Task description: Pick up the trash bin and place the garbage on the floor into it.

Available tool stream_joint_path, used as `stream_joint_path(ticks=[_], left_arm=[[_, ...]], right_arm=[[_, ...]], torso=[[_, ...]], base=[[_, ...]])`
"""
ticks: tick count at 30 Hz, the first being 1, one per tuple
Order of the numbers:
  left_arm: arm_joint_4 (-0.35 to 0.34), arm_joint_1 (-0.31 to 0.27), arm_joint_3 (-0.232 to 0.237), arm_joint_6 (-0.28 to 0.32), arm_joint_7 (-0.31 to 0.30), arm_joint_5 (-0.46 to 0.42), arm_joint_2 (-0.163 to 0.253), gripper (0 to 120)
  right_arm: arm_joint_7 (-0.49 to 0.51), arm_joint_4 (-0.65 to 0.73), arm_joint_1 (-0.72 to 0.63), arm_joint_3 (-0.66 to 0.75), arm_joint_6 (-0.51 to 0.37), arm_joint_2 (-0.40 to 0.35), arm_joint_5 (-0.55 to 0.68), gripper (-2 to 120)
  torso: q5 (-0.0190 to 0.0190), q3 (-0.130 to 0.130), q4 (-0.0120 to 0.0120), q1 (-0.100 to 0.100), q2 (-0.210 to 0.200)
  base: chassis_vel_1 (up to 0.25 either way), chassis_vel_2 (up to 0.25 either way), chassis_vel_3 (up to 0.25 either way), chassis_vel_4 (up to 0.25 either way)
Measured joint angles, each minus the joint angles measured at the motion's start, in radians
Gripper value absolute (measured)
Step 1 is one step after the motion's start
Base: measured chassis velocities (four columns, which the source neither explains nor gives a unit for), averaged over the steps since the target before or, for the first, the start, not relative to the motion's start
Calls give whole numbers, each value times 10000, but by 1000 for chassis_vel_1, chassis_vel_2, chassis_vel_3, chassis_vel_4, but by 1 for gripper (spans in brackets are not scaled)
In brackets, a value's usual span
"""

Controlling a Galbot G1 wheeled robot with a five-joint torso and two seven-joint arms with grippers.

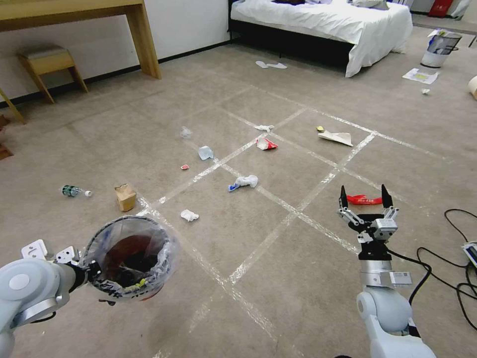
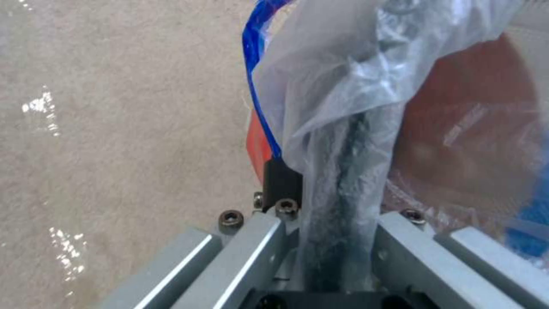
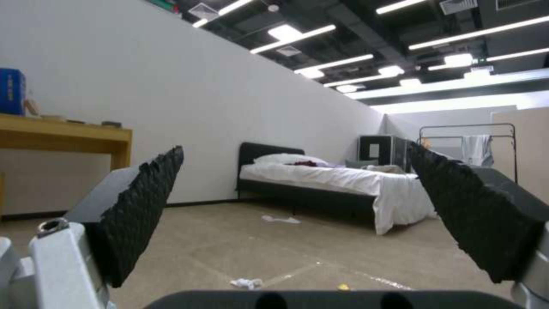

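The left end effector point(image 1: 82, 271) holds the trash bin point(image 1: 130, 256) by its rim, low at the robot's left side and off the floor point(image 1: 278, 278). In the left wrist view its fingers point(image 2: 283, 180) pinch the bin wall and the crinkled bag liner between them, so the bin hangs mouth-up with its opening facing the head camera.

The right end effector point(image 1: 363, 199) is raised at the robot's right with its jaws spread wide and nothing between them; the right wrist view shows both black pads point(image 3: 143, 206) well apart, looking level across the room.

The piece of garbage that matters is the red packet point(image 1: 365, 200), lying flat on the floor just beyond the right end effector's fingertips, almost straight ahead of it. Its long axis runs crosswise to the arm's reach, so the open jaws line up along its length rather than across it. The right arm is clearly nearer; the bin is well apart on the other side. A brown paper bag lies nearest the bin.
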Motion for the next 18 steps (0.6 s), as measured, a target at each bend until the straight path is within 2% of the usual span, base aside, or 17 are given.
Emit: stream_joint_path(ticks=[9,18], left_arm=[[92,-71,23,0,81,35,-25,0],[215,-297,308,-33,102,99,-104,0]], right_arm=[[-26,-93,99,-39,0,-3,37,100],[-33,-173,163,-46,-24,-69,85,100]], torso=[[1,1,1,1,0],[0,0,0,0,0]], base=[[-116,118,113,-113],[-84,101,102,-107]])
